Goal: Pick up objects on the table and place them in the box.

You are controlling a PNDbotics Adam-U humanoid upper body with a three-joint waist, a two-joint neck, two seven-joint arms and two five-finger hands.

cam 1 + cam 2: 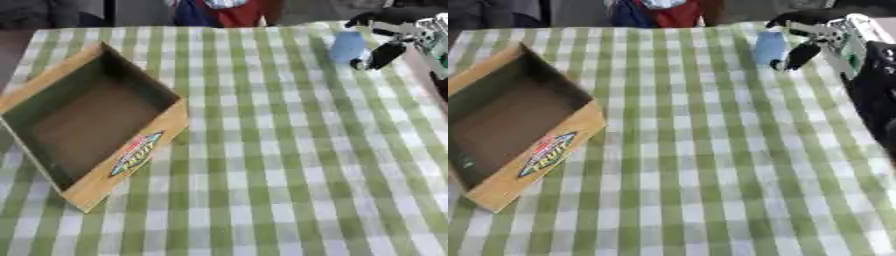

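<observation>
At the counter's (289, 165) far right corner the right hand (389, 42) meets a pale blue object (347, 46) — its dark fingers (801, 54) stand spread at the object's right side, not gripping it, though whether it rests on the cloth I cannot tell. The open cardboard box (131, 155) waits at the left edge, well apart — 1 long carry away. The left hand is out of sight.
</observation>
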